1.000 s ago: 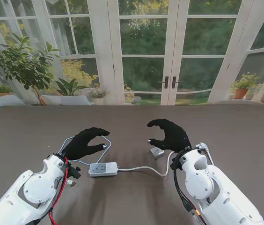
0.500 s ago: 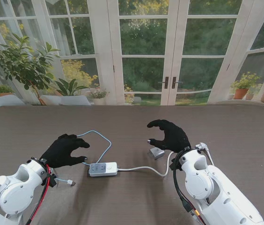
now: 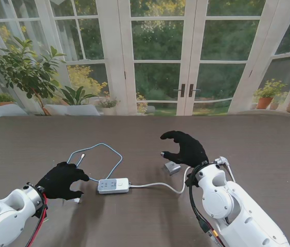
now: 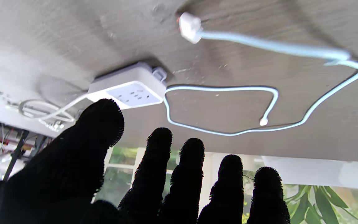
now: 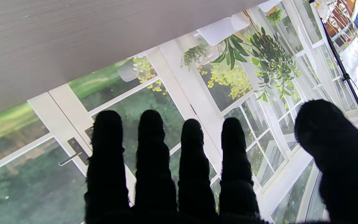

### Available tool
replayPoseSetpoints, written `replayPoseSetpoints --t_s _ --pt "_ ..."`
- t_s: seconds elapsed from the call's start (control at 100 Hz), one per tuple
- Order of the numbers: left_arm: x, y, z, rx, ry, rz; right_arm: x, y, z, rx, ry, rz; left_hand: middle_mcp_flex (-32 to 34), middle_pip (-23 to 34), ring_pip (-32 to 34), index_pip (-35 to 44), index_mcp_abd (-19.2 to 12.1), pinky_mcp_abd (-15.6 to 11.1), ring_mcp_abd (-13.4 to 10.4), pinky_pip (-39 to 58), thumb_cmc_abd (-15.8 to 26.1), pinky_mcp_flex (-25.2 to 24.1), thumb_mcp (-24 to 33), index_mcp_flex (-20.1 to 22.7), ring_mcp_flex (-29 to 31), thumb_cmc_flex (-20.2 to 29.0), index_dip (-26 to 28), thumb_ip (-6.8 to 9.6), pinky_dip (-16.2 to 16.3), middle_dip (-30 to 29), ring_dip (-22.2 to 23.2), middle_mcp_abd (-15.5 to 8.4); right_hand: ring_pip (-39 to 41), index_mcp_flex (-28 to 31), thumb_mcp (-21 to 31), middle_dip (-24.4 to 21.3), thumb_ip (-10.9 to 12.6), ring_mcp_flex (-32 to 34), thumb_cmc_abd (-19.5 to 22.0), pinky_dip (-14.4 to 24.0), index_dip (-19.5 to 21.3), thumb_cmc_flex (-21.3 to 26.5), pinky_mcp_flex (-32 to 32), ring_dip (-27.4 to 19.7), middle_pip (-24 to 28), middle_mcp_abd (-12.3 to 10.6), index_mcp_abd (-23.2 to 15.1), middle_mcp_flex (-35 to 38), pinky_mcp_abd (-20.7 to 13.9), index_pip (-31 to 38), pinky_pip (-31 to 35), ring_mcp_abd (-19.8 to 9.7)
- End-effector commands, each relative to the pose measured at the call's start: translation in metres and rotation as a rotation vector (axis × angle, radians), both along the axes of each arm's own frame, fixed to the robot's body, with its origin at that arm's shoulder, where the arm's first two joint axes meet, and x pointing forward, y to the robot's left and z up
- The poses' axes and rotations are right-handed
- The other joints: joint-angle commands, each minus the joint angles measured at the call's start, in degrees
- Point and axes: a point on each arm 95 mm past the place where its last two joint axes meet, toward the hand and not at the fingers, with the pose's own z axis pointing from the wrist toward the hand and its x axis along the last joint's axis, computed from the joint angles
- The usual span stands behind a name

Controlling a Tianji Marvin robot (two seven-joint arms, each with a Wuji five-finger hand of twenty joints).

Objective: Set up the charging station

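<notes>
A white power strip (image 3: pixel 113 185) lies flat in the middle of the table, also seen in the left wrist view (image 4: pixel 129 88). A light blue charging cable (image 3: pixel 109 149) loops on the table beyond it, one small connector end (image 3: pixel 82 156) lying free. Its larger white plug (image 4: pixel 190 27) rests on the table near my left hand. My left hand (image 3: pixel 61 180) hovers left of the strip, open and holding nothing. My right hand (image 3: pixel 186 148) is open and curled over a small grey charger block (image 3: pixel 172 167), not grasping it. The right wrist view shows fingers, table, and the glass doors and plants beyond.
The strip's white cord (image 3: pixel 158 185) runs right and curves toward my right wrist. The dark wood table (image 3: pixel 248 149) stretches to glass doors at the far edge. Potted plants (image 3: pixel 26 72) stand on the left.
My left hand has drawn back toward me and to the left, off the blue cable loop, which now lies mostly uncovered. The right hand has barely moved.
</notes>
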Motion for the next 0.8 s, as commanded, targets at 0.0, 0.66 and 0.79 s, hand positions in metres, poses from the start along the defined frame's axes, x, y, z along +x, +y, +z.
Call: replayPoseSetpoints --t_s 0.0,0.66,0.79 --pt "-0.005 0.004 -0.007 0.039 0.031 -0.002 -0.002 0.004 -0.003 0.005 0.014 0.012 -1.33 -0.08 0.69 -1.08 -0.6 -1.35 -0.87 0.71 -2.44 0.36 1.51 -1.79 0.08 -0.78 -0.61 -2.21 -0.82 0.12 -0.51 -0.83 0.43 0.93 -1.1 -0.34 2.13 0.81 0.67 0.06 -0.32 -1.63 0.21 0.2 -0.59 0.22 0.33 0.66 0.79 -0.08 1.88 -0.72" --pt "0.003 0.014 -0.033 0.103 0.113 0.03 -0.003 0.005 -0.005 0.02 0.032 0.015 -1.88 0.12 2.9 -1.32 3.28 -5.1 -2.2 21.16 -4.25 -4.08 4.5 -2.6 1.1 -2.1 -2.24 -3.01 -3.9 -0.11 -0.85 -0.1 0.55 1.23 -1.18 -0.26 2.22 1.14 1.25 0.04 -0.16 -1.65 0.32 0.25 -0.44 0.71 1.18 1.13 0.89 0.24 2.04 -0.57" --pt "0.006 0.014 -0.035 0.11 0.122 0.027 -0.002 0.004 -0.005 0.028 0.038 0.013 -1.8 0.13 3.03 -1.39 3.18 -5.57 -2.36 26.05 -4.15 -5.53 4.15 -2.61 1.16 -2.7 -2.07 -3.04 -7.69 -0.07 -0.86 -0.22 0.57 1.36 -1.22 -0.26 2.24 1.19 1.37 0.03 -0.15 -1.58 0.31 0.26 -0.46 0.83 1.36 1.16 1.02 0.27 2.06 -0.51"
